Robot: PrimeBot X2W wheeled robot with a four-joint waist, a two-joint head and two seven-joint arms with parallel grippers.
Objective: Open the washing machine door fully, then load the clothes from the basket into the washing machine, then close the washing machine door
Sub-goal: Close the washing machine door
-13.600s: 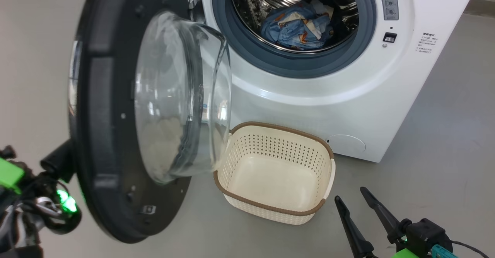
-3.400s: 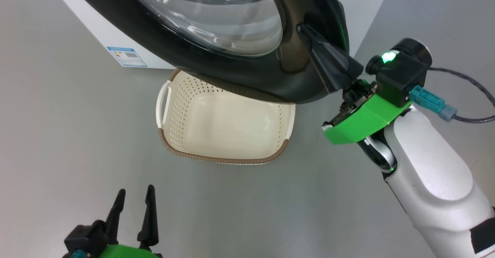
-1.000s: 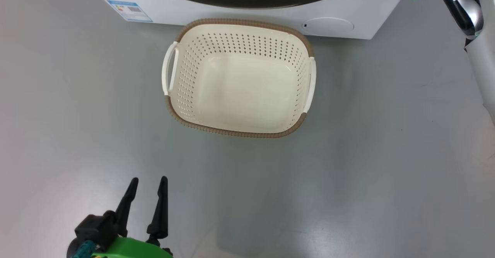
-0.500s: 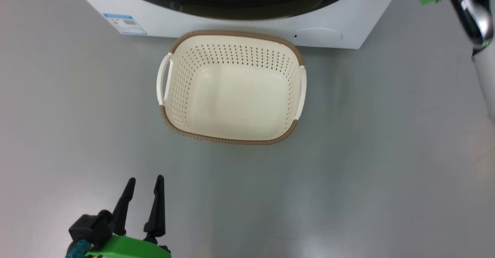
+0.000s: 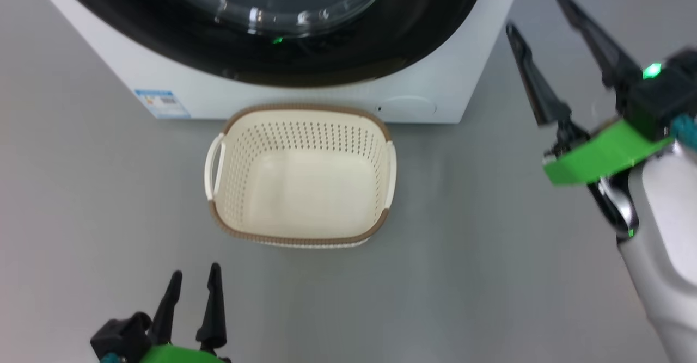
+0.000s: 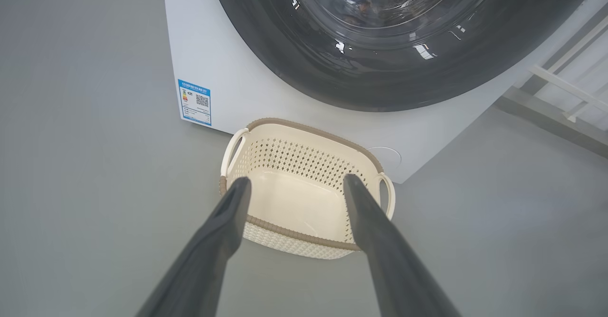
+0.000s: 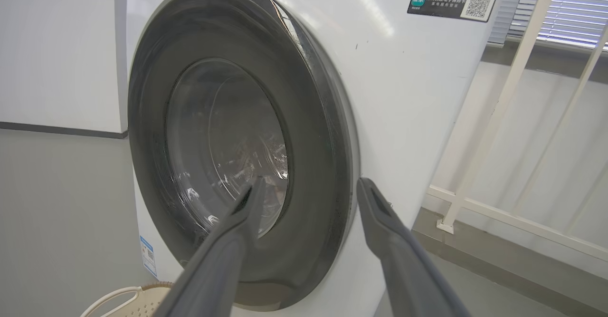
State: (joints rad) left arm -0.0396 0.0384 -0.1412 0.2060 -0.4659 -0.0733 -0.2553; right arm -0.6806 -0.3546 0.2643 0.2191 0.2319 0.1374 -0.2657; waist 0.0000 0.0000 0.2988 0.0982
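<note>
- In the head view, the left gripper (image 5: 195,270) sat low at the bottom left. Its fingers (image 5: 213,303) pointed straight up the picture, parted and gripping nothing.
- Ahead of those tips, a little to their right, we saw the basket (image 5: 298,108) on the grey floor (image 5: 490,276). Its bare bottom showed, and it stood just before the washing machine (image 5: 430,80).
- The right gripper (image 5: 536,12) was raised at the right edge on a pale forearm (image 5: 659,227) that climbed from the lower right corner. Its fingers were splayed wide and slanted up and leftward, released and empty, with the tips beside the machine's right corner and apart from it.
- Left of those tips, the washing machine door (image 5: 392,42) lay flat against the white front.
- In the left wrist view, the two fingers stood spread, with the basket framed between their tips, beyond them and untouched. The black door filled the space above the tips, and a blue label (image 6: 194,102) sat beyond the left finger.
- In the right wrist view, the fingers were likewise parted and held nothing. The left tip lay across the glass window (image 7: 218,131); the right tip lay over the white front, just beside the door's rim.
- A corner of the basket showed low, left of the left finger, and a white railing (image 7: 498,112) stood off to the right.
</note>
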